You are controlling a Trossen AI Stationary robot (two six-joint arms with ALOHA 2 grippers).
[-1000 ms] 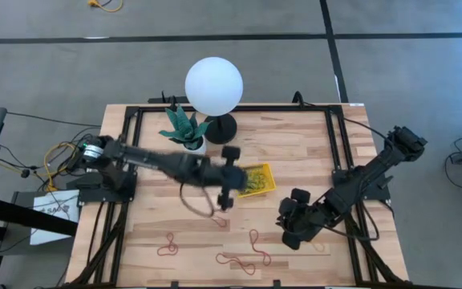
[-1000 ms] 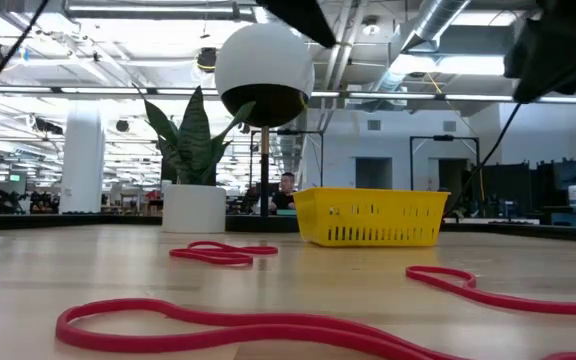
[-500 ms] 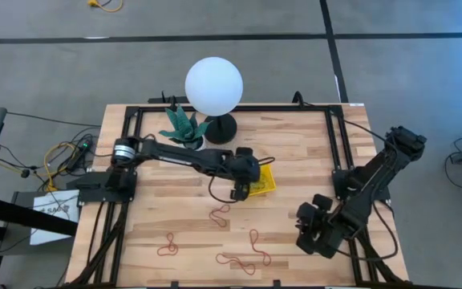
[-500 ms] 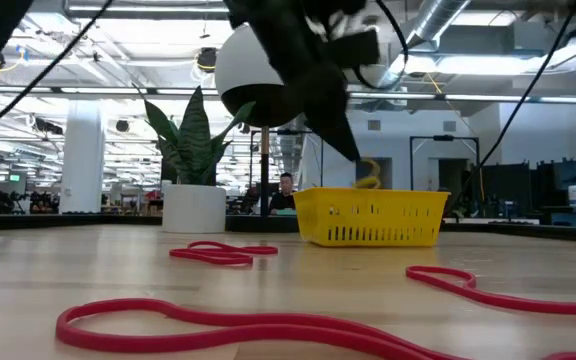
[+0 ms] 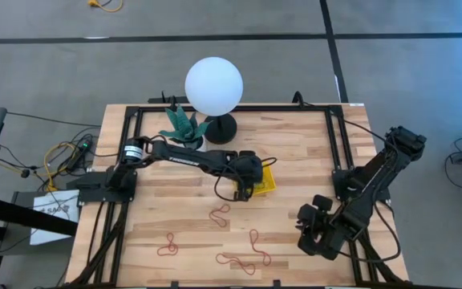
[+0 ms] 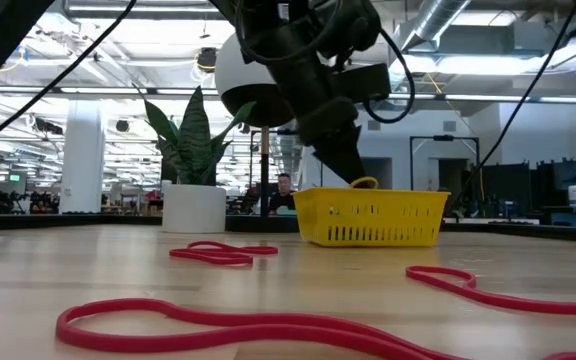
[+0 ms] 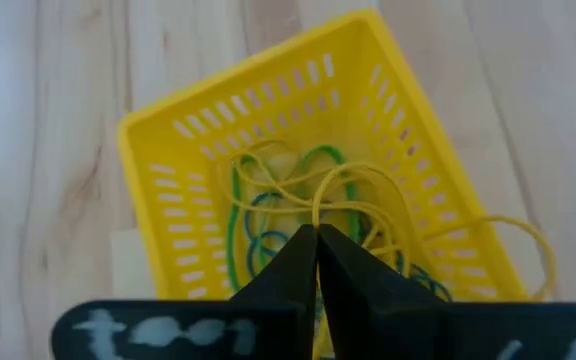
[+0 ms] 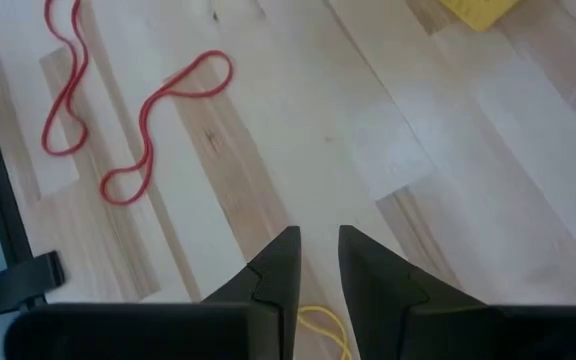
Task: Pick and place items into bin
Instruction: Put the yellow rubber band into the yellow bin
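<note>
Pale wooden table (image 5: 303,152) under yellow bin (image 5: 263,181), white plant pot (image 5: 193,145), lamp base (image 5: 220,128), scattered red loops (image 5: 244,260).

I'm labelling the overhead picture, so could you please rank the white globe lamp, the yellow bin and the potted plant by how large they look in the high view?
1. White globe lamp: clearly the largest.
2. Potted plant: its leaves spread less wide than the globe.
3. Yellow bin: looks smallest, though the left gripper hides part of it, so its place after the plant is unsure.
</note>
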